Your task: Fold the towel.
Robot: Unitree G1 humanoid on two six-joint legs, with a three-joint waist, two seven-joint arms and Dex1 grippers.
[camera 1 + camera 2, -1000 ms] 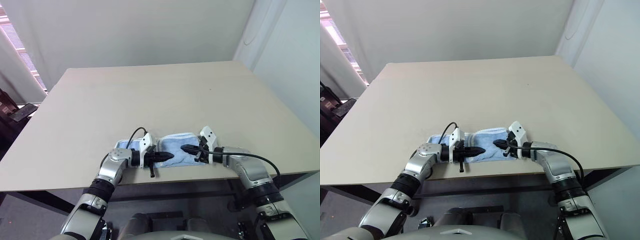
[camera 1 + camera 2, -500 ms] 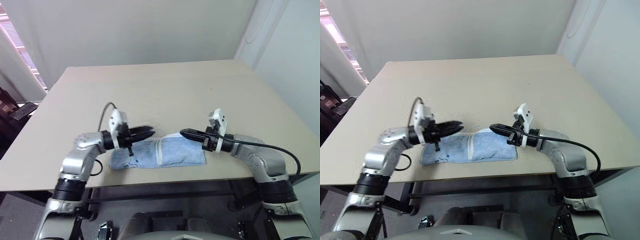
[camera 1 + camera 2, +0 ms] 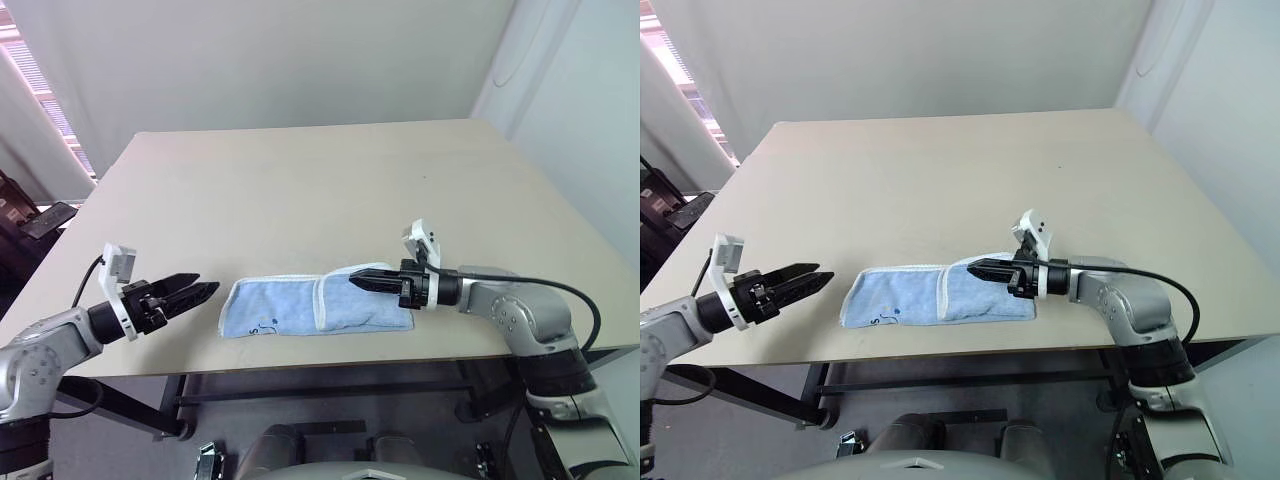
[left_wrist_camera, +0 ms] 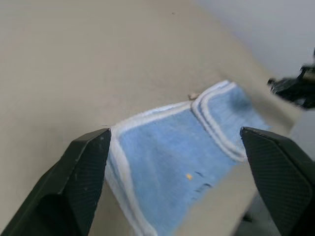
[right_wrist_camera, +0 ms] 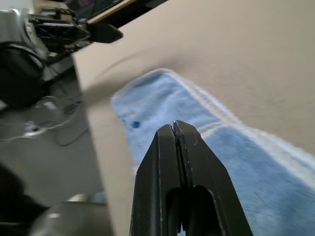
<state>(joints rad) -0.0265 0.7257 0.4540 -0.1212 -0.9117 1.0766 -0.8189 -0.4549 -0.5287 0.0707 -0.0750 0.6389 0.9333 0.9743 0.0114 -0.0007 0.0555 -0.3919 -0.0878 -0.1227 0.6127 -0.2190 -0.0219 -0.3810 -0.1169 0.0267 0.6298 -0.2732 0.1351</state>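
Towel [image 3: 315,307]: light blue with a white stitched border, lying flat on the desk near its front edge as a long narrow strip running left to right. One end is laid over the rest, so a white border seam crosses the strip right of its middle. A small dark mark shows near the front left corner.

Desk [image 3: 300,190]: pale beige top, bare apart from the towel.

Left hand [image 3: 197,293]: released, its two black fingers spread wide with nothing between them. It hovers over the desk's front left part, just left of the towel's left end, pointing towards the towel. In the left wrist view the fingers [image 4: 83,167] frame the towel's left end from a distance.

Right hand [image 3: 357,281]: clenched, fingers pressed together to a point, grasping nothing that can be seen. It points left, level with the towel's right part and above its back edge. Whether the tip touches the cloth cannot be told. In the right wrist view the closed fingertips [image 5: 174,135] show over the blue cloth.

Hands to each other: well apart, the towel between them.
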